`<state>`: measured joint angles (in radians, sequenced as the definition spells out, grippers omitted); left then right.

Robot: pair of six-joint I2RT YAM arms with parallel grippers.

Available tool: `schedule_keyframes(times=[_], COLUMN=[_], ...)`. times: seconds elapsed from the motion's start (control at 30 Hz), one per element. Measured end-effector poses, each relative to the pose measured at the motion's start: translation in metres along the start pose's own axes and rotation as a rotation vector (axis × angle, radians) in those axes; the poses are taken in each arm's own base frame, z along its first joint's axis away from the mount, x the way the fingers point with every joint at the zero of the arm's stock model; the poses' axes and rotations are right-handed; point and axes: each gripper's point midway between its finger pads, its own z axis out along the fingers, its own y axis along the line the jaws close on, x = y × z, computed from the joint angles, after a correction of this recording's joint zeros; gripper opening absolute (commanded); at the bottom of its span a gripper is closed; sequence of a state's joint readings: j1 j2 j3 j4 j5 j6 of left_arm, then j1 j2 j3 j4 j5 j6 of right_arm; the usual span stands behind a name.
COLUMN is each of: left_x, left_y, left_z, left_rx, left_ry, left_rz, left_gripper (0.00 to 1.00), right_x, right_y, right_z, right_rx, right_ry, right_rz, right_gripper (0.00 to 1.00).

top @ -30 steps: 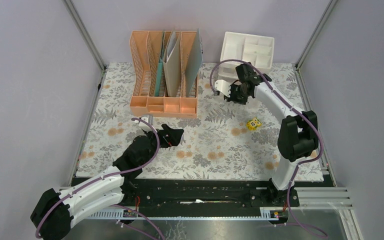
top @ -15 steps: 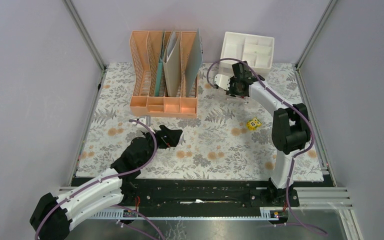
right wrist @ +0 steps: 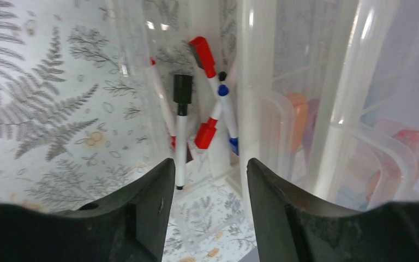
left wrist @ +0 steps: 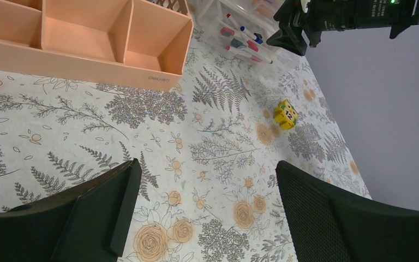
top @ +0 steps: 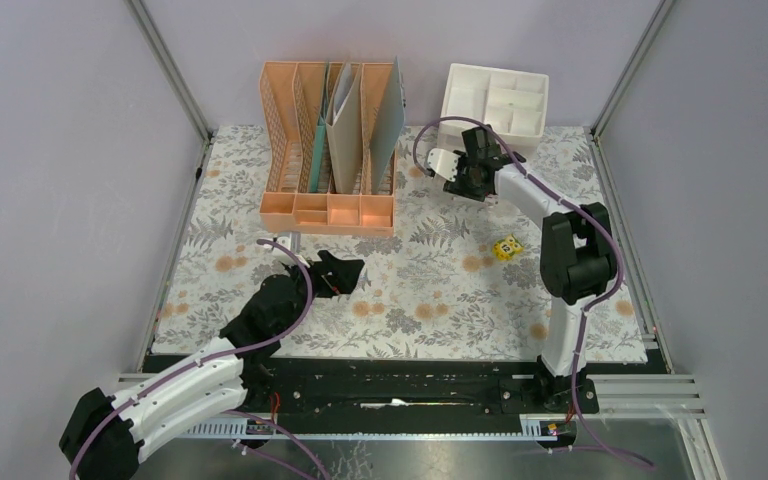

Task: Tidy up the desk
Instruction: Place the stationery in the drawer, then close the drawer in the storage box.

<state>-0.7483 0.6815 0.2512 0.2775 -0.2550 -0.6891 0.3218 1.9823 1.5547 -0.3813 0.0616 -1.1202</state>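
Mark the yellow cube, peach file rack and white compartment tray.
yellow cube (top: 507,248): top view, top face.
peach file rack (top: 327,228): top view, front wall.
white compartment tray (top: 452,95): top view, left rim.

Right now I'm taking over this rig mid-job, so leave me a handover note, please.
Left gripper: open, empty, low over the desk, near side.
Right gripper: open, empty, above the clear drawer.
Done: markers lie in that drawer.
Left: yellow block sits loose on the desk; the drawer appears pulled out and likely needs shutting.
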Motion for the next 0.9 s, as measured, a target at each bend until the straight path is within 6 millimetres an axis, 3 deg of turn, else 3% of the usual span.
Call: schedule_keyframes(times=[0.17, 0.4, 0.67, 0.9], left_x=[0.0, 0.001, -0.005, -0.057], left_y=[0.0, 0.001, 0.003, -0.009], left_z=[0.0, 0.0, 0.002, 0.01], left_rx=[-0.001, -0.005, -0.047, -0.093], left_ry=[-0.001, 0.004, 0.03, -0.044], left_rz=[0.0, 0.005, 0.055, 0.087], left_gripper=[0.99, 0.99, 0.99, 0.99], right_x=[-0.012, -0.039, -0.035, -0.015], right_y=[0.022, 0.058, 0.098, 0.102], right_z=[-0.012, -0.048, -0.05, -0.031], right_rx=[-0.1, -0.264, -0.395, -0.356], right_ry=[-0.081, -0.255, -0.272, -0.186], right_rz=[0.062, 0.131, 0.162, 0.155], right_gripper=[0.59, 0.53, 0.17, 0.02])
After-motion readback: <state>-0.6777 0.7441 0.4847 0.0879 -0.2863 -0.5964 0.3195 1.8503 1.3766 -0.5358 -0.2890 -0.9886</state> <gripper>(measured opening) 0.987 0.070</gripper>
